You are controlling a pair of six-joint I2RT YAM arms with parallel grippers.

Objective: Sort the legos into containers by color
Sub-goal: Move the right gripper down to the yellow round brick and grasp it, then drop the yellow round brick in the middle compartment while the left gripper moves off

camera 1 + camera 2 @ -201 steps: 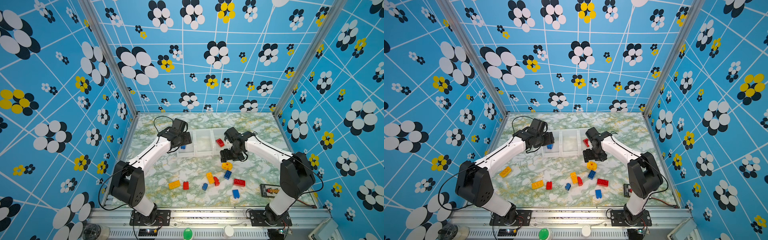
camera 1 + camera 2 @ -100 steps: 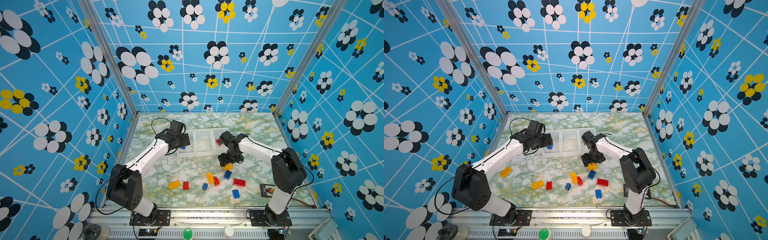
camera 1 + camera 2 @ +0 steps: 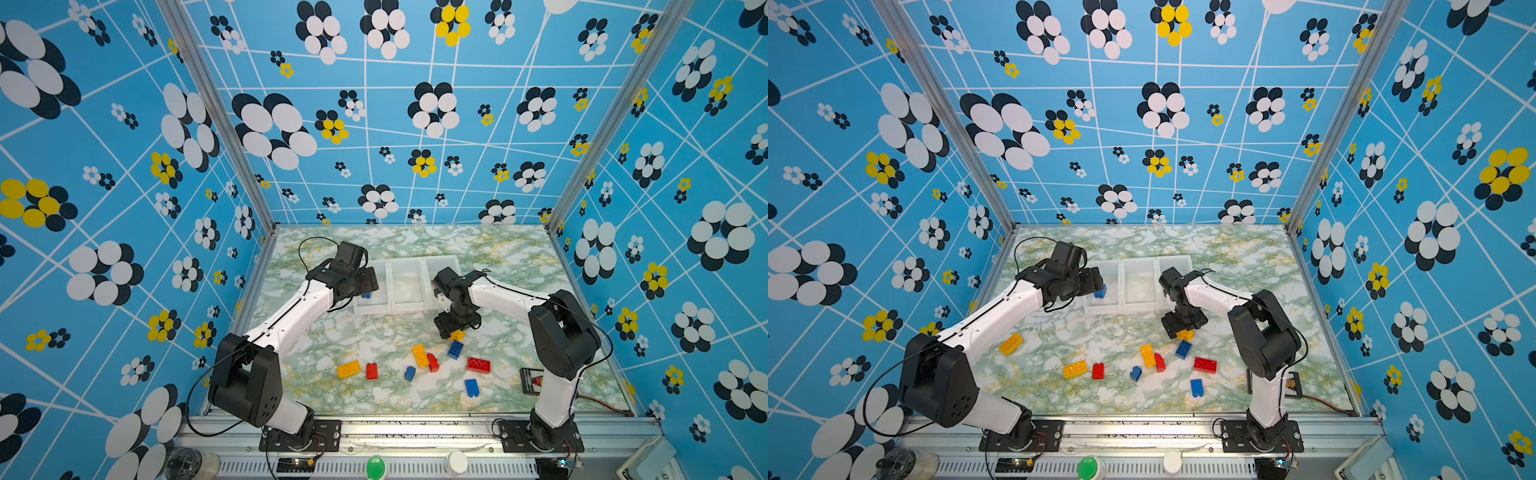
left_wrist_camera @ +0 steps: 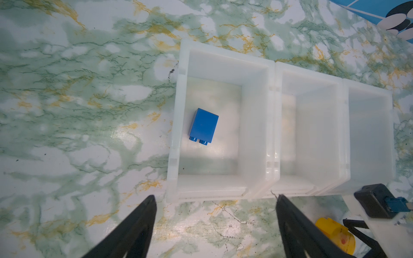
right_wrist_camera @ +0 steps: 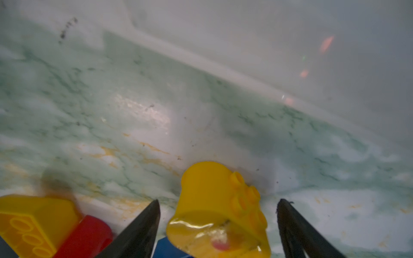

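My left gripper [image 4: 215, 197] stood wide, with nothing between its fingers. It hung above the table [image 4: 89, 111] at the near wall of the containers [image 4: 271, 111]. Just ahead of it, in the end bin of the row, one blue brick [image 4: 203, 126] lay on its side with its studs turned back toward the gripper. Both top views showed it in that same bin [image 3: 366, 295] [image 3: 1100, 292].

My right gripper [image 5: 218, 201] was low over the table, short of the containers' front wall, with its fingers spread. The yellow round piece [image 5: 207, 189] lay tipped on its side between them, studs facing one finger. I could see a gap on each side of it, so it was framed, not gripped. Just outside the other finger sat a long yellow brick [image 5: 29, 221] with a red rounded brick [image 5: 87, 234] touching it. A bit of blue showed at the picture's edge, too cropped for me to make out.

In both top views the rest of the legos [image 3: 478, 365] lay scattered on the table behind the right gripper, toward the arm bases, in red, blue and yellow. One lone yellow brick [image 3: 1011, 343] lay well behind the left gripper, beside that arm's forearm. A black tray [image 3: 530, 380] sat far behind the right gripper, near its arm's base.
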